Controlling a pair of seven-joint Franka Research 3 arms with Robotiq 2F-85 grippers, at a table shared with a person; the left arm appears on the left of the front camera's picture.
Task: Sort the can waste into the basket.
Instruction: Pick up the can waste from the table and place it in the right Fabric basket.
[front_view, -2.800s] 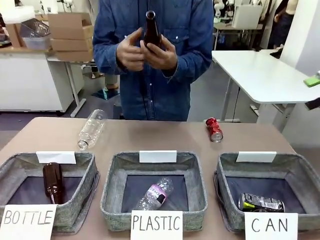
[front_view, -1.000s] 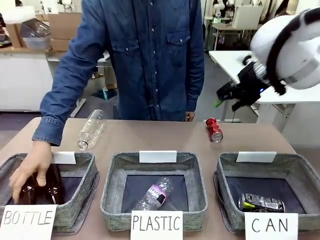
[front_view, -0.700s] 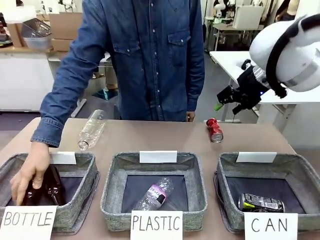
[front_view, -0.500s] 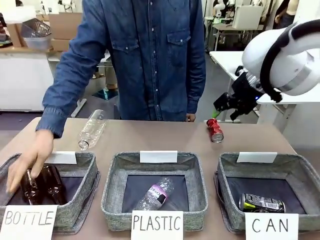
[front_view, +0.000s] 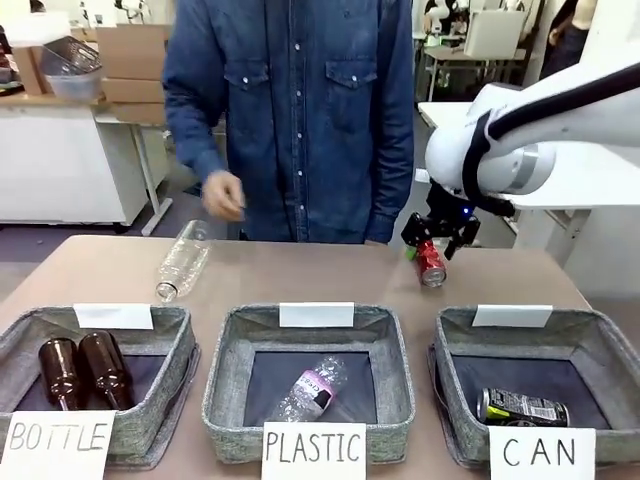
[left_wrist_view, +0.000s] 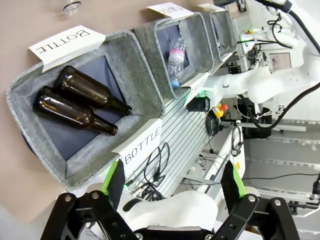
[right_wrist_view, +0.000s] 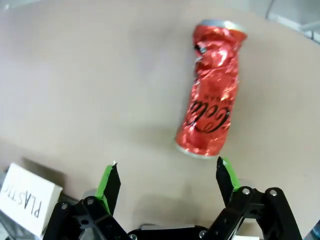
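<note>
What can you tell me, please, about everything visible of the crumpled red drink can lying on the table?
The crumpled red metal drink can has silver ends and script lettering along its side. Its body is dented and creased. It lies on its side on the brown tabletop, beyond the grey fabric basket carded CAN. Only the tabletop touches it; the right gripper, jaws open, hovers over it without contact.
</note>
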